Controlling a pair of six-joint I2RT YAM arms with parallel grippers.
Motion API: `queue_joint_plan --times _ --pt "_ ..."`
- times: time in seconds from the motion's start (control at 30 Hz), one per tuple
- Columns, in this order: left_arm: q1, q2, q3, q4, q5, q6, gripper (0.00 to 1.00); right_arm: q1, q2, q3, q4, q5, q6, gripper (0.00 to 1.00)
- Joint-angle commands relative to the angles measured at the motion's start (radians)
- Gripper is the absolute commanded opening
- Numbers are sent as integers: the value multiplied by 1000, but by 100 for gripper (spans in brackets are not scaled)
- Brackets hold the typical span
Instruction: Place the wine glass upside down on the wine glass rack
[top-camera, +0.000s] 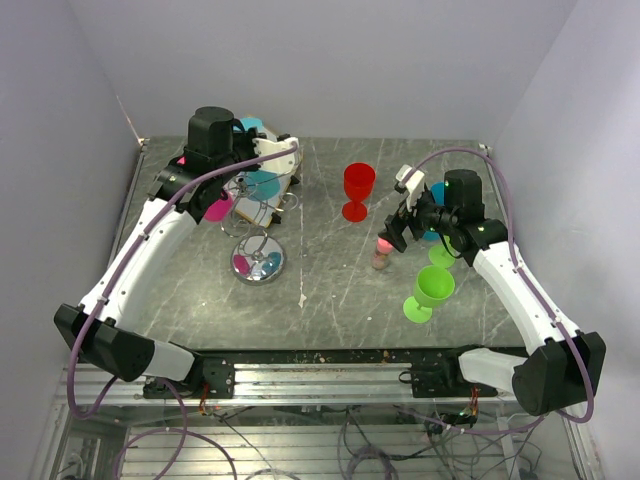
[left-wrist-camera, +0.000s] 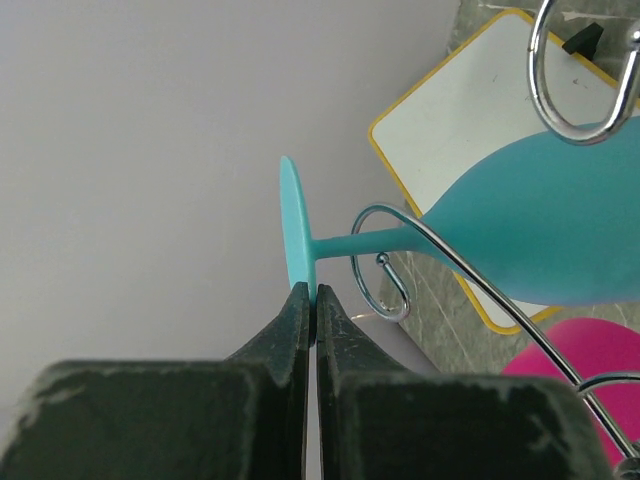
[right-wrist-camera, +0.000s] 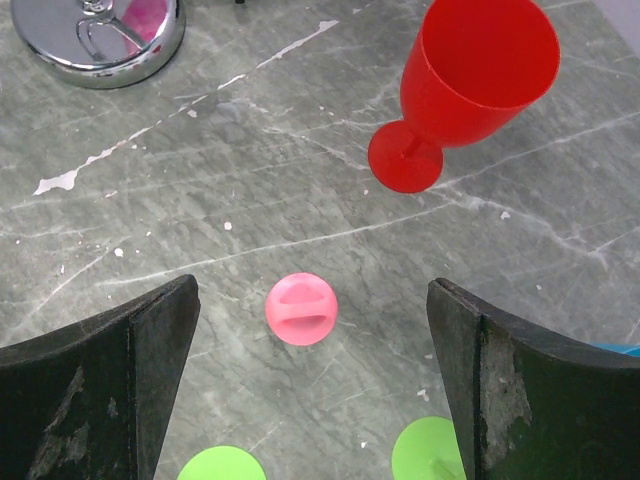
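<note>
My left gripper (left-wrist-camera: 315, 300) is shut on the edge of a teal wine glass's round foot (left-wrist-camera: 297, 232). The glass's stem (left-wrist-camera: 360, 243) passes through a curled hook (left-wrist-camera: 385, 285) of the silver wire wine glass rack, and its bowl (left-wrist-camera: 540, 230) hangs beyond the hook. In the top view the left gripper (top-camera: 262, 145) is over the rack (top-camera: 258, 225), whose shiny disc base (top-camera: 258, 266) stands at left centre. A magenta glass (top-camera: 218, 208) hangs on the rack too. My right gripper (right-wrist-camera: 312, 296) is open and empty above the table.
A white board with a yellow frame (left-wrist-camera: 470, 110) lies behind the rack. A red glass (top-camera: 358, 190) stands upright mid-table. Two green glasses (top-camera: 430, 292) (top-camera: 441, 255) and a small pink object (right-wrist-camera: 302, 309) sit near the right gripper. The rack base shows in the right wrist view (right-wrist-camera: 100, 45).
</note>
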Motion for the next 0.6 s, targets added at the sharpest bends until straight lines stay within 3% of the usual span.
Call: queue_joint_plan --times 0.0,0.57 --pt "-9 2 -4 36 -70 -18 7 -6 -2 -12 5 -11 -8 96" --pt "-10 -44 -66 45 -81 -28 7 -6 -7 -12 7 -8 -8 96"
